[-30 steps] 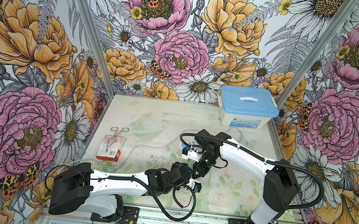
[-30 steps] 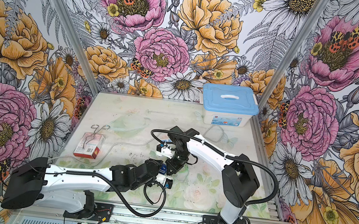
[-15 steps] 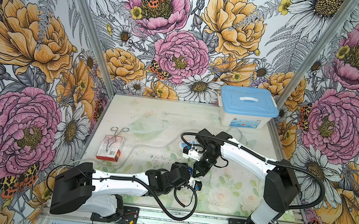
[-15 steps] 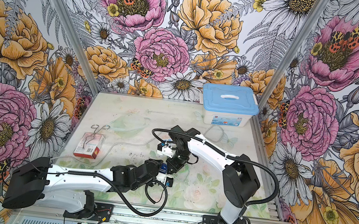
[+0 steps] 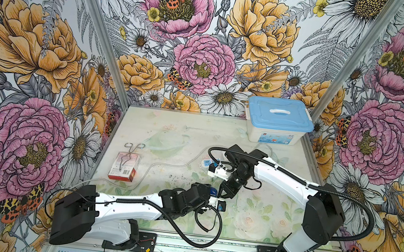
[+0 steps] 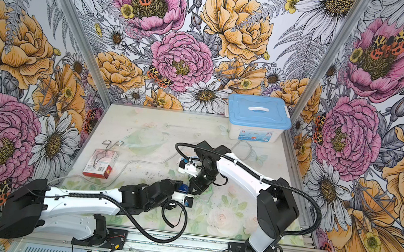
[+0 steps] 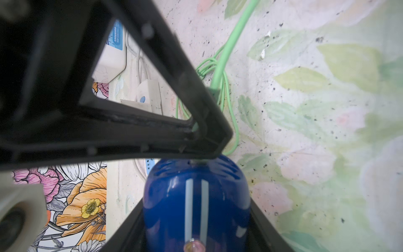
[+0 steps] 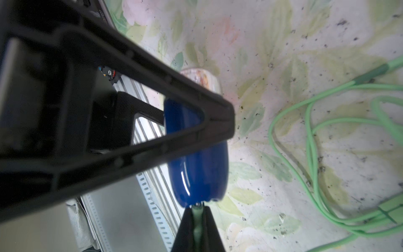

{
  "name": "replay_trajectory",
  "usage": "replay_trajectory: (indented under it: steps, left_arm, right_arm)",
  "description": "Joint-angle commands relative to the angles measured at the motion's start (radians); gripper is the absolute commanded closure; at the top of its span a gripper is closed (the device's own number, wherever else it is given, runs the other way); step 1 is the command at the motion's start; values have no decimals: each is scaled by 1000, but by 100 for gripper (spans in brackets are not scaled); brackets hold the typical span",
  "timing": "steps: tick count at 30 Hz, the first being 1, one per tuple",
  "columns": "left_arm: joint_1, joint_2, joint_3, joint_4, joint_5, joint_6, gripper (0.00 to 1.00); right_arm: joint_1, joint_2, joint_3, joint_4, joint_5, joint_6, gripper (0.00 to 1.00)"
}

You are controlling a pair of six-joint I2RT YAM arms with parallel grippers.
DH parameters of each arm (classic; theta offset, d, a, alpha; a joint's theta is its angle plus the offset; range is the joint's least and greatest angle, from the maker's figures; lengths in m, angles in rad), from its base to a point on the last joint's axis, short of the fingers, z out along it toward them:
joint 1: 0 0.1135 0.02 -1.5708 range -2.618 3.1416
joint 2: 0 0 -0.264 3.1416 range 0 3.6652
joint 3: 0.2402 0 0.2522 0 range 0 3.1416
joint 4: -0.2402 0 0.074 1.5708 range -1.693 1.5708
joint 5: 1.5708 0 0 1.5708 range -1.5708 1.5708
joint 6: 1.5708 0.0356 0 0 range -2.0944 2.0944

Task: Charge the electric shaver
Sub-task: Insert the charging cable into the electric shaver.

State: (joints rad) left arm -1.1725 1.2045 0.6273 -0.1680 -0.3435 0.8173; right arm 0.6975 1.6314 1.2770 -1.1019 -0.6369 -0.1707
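The left arm (image 5: 128, 202) and right arm (image 5: 283, 178) extend low and converge, left end effector (image 5: 211, 192) jaws part spread, right end effector (image 5: 222, 194) jaws pinched together.

Robot lab test cell: floral-print wall panels (image 5: 35, 41) on bare alu corner posts (image 5: 101, 33); 2 white-&-black robot arms (image 5: 128, 206) bolted to slotted alu front rail (image 5: 207, 247) w/ loose wires (image 5: 140, 243).

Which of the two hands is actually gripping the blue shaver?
The left hand: it clamps the electric shaver by its body. The right hand instead pinches the green cable by its plug at the shaver's end.
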Motion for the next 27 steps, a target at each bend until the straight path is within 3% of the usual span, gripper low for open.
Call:
replay_trajectory:
  steps: [1,27]
  left_arm:
    - [-30,-77,67,344,288,-73,100]
    - [-44,-12,116,411,346,-61,100]
  right_arm:
    - [11,-25,3,392,-148,-16,100]
    - [16,57,92,396,-194,-37,100]
